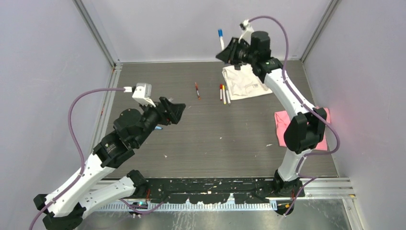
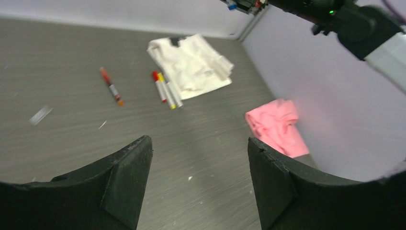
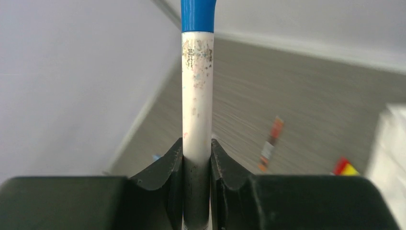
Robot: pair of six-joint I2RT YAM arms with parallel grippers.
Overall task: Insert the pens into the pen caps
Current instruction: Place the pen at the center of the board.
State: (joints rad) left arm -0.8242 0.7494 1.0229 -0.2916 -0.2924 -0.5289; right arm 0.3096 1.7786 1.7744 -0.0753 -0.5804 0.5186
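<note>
White plastic, scuffed and flecked with ink, forms the barrel of the blue-ended pen (image 3: 197, 96). The right gripper (image 3: 197, 163) pinches it low on the shaft, jaws narrowed right onto it, and holds it raised near the back wall, by the white cloth (image 1: 244, 81). Whether the blue piece is a seated cap or the pen's own coloured end is hard to tell. The left gripper (image 2: 198, 184) hangs over the near left of the table (image 1: 215, 143) with its jaws spread and nothing between them. A small blue thing (image 1: 159, 128) just below it may be a cap, but it is too small to be sure. The three pens (image 2: 165, 90) lie side by side, touching, just beside the cloth's edge, and a dark red-grey pen (image 2: 111, 86) lies alone a little to their left. A pink cloth (image 2: 275, 124) sits near the right wall. These pens look light, stiff and smooth, so they should roll readily and could swivel in a pinch taken near one end. A hold across the middle of the barrel likely keeps a pen straightest and leaves the tip free for a cap.
</note>
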